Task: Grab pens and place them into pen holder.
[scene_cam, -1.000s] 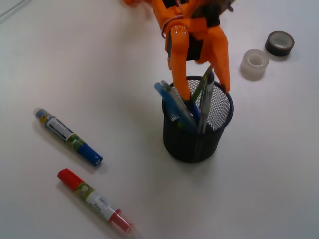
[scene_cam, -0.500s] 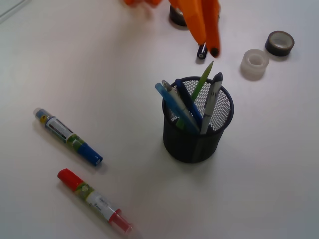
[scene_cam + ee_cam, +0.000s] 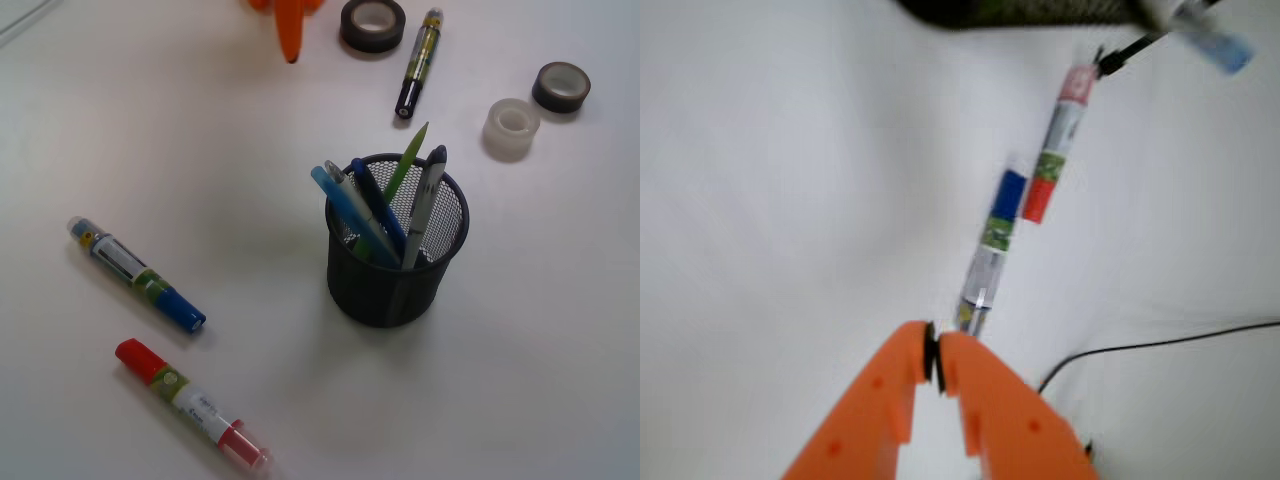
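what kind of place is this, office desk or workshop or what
Most likely an office or lab desk: a plain white tabletop carrying stationery. A black mesh pen holder full of pens, thick labelled markers, and rolls of tape all point that way.

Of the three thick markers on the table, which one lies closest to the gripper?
The black-capped marker, lying at the top beside the dark tape roll. The blue-capped marker and red-capped marker lie far off at lower left.

Gripper (image 3: 933, 352): orange jaws closed, tips touching.
Blue-capped marker (image 3: 992, 250): beyond the tips.
Red-capped marker (image 3: 1058, 142): farther off.
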`<move>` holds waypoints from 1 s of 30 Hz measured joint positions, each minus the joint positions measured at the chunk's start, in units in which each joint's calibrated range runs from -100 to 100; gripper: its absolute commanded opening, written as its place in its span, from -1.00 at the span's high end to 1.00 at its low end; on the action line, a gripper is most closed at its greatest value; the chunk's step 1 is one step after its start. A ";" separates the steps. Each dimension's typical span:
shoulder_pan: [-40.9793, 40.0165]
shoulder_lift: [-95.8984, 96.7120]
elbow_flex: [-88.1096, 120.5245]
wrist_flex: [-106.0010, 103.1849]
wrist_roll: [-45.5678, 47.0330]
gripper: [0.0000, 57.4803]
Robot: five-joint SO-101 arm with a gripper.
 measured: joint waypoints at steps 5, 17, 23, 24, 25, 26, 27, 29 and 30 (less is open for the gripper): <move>3.40 -12.20 18.06 0.26 2.10 0.98; 4.14 -39.11 37.38 8.64 3.66 0.98; 4.37 -47.39 38.45 14.77 3.66 0.98; 5.03 -47.39 38.45 14.95 3.66 0.98; 5.18 -47.39 38.45 15.03 3.66 0.98; 4.88 -47.56 38.45 15.03 3.66 0.98; 4.59 -47.56 38.45 15.03 3.66 0.98; 4.88 -47.56 38.45 15.03 3.66 0.98; 4.88 -47.56 38.45 15.03 3.66 0.98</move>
